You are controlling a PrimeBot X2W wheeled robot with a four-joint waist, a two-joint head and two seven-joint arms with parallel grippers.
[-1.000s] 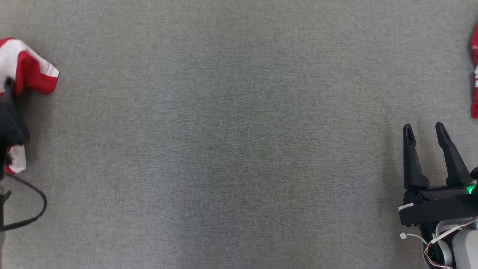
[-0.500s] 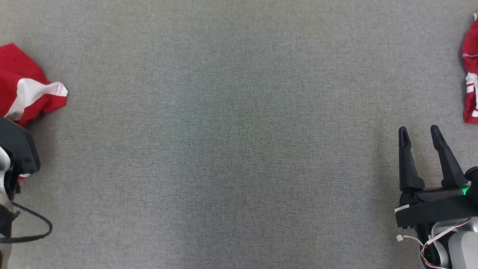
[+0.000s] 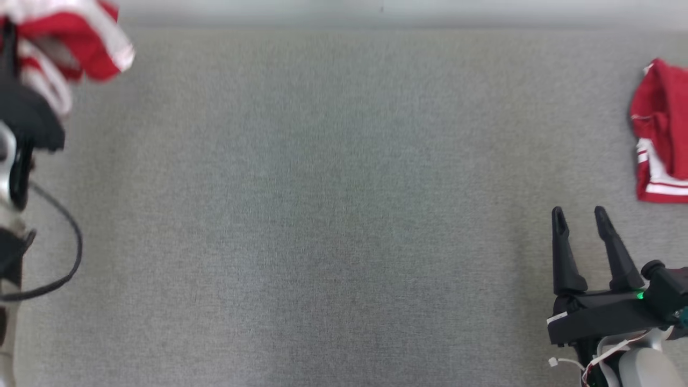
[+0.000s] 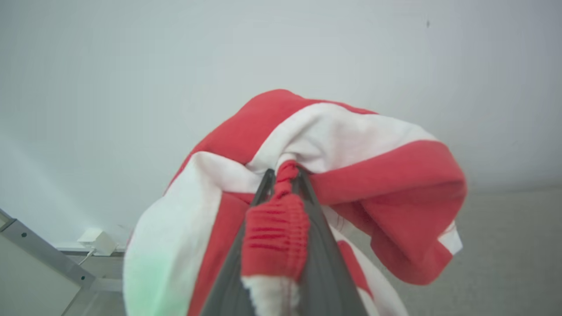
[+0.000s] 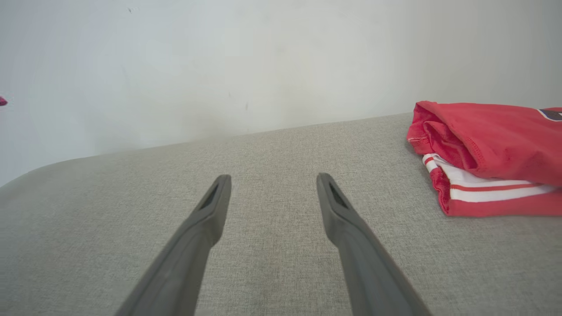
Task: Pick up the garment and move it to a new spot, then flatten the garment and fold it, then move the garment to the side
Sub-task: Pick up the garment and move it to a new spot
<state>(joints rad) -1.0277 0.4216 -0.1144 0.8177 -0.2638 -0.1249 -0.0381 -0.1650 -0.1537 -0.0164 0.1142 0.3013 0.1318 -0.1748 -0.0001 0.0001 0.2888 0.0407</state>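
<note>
The garment (image 4: 351, 145) is a crumpled red and white piece of clothing hanging in the air. My left gripper (image 4: 283, 173) is shut on a ribbed red fold of it, and cloth drapes over both fingers. In the head view the garment (image 3: 80, 32) shows blurred at the top left, above the black left wrist (image 3: 27, 113). My right gripper (image 3: 579, 215) stands open at the lower right, low over the grey cloth table (image 3: 322, 215). Nothing lies between its fingers (image 5: 206, 219).
A second red garment with white stripes (image 3: 664, 134) lies folded at the table's right edge, just right of the right gripper, as the right wrist view (image 5: 491, 140) shows. A pale wall (image 3: 376, 11) runs behind the table's far edge. A black cable loop (image 3: 70, 258) hangs by the left arm.
My left gripper has shut on the garment and lifted it off the table. The head camera has tilted, so the table's far edge and more of the folded garment now show.
</note>
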